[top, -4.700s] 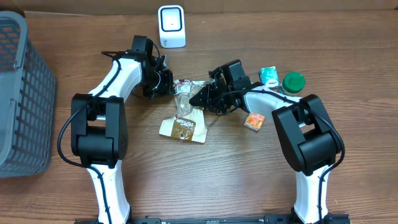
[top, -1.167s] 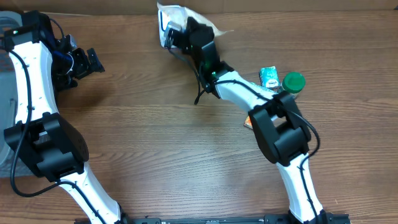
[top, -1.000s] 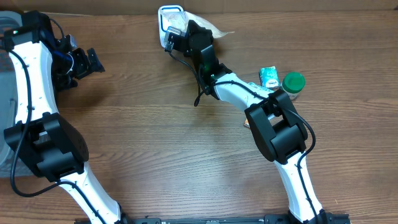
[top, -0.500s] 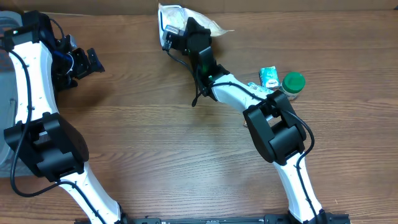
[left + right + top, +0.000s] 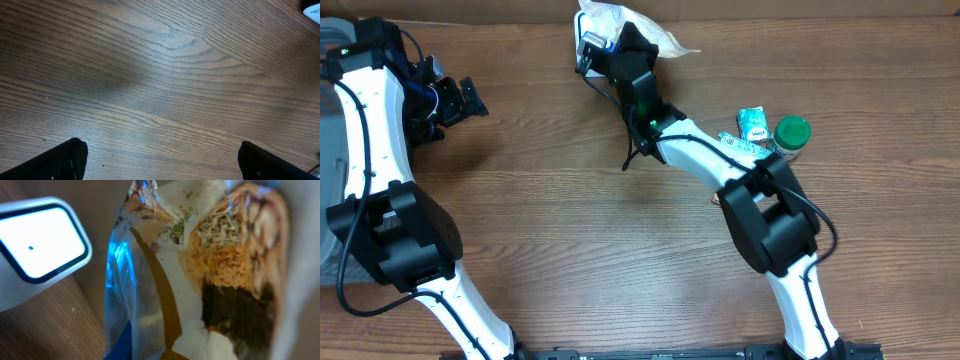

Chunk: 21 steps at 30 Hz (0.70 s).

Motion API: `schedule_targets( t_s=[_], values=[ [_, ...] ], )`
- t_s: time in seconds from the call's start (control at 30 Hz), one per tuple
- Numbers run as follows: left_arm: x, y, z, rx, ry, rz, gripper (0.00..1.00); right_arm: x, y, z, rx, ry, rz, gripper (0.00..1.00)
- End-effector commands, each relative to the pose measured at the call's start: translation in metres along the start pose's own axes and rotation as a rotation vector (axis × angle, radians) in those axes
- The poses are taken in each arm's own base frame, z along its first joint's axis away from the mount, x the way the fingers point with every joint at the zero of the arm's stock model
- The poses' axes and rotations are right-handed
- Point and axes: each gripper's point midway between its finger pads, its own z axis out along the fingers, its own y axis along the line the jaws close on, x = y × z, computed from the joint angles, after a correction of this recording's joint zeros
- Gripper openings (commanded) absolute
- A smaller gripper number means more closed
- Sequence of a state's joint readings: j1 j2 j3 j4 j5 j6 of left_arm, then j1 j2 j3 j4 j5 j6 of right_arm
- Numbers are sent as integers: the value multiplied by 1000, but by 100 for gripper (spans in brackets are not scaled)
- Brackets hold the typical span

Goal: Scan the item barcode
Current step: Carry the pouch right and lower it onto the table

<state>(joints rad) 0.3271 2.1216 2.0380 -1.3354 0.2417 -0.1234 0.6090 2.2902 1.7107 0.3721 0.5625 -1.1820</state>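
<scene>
Right gripper (image 5: 605, 45) clamps the bag (image 5: 645, 25), brown food inside, just beside the scanner (image 5: 40, 250); left gripper (image 5: 470, 100), well left of it, gapes empty.

Wooden table (image 5: 580, 260): brown, strong grain running side to side. White scanner (image 5: 40, 245) with dark-rimmed window stands at far edge, near middle, partly hidden in overhead view. Small green-and-white carton (image 5: 752, 123) lies on far half, right of centre. Green-lidded jar (image 5: 791, 133) stands upright just beside carton, on its right.
</scene>
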Motion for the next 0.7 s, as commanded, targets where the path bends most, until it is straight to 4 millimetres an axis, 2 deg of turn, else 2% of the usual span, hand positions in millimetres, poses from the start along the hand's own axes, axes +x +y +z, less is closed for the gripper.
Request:
schedule_targets(
  t_s=[0.0,0.17,0.27,0.33,0.53,0.67],
  values=[
    [-3,-2,-9,-3,-27,13,100,-29,-91,-36,93,-48,193,4],
    [-3,-2,-9,-3,-27,13,100,-26,-133,-74,19,-22,453,4],
    [-3,-2,-9,-3,-27,13,100,-24,-138,-102,-109,-7,588,4],
    [-3,-3,-9,-3,-27,13,99,-19,-128,-124,-244,26,672,4],
    [-2,-5,-8,-2,-26,17,99,6,-67,-207,-787,210,848,8],
    [-2,-5,-8,-2,-26,17,100,29,-39,-234,-1015,426,1065,8]
  ],
)
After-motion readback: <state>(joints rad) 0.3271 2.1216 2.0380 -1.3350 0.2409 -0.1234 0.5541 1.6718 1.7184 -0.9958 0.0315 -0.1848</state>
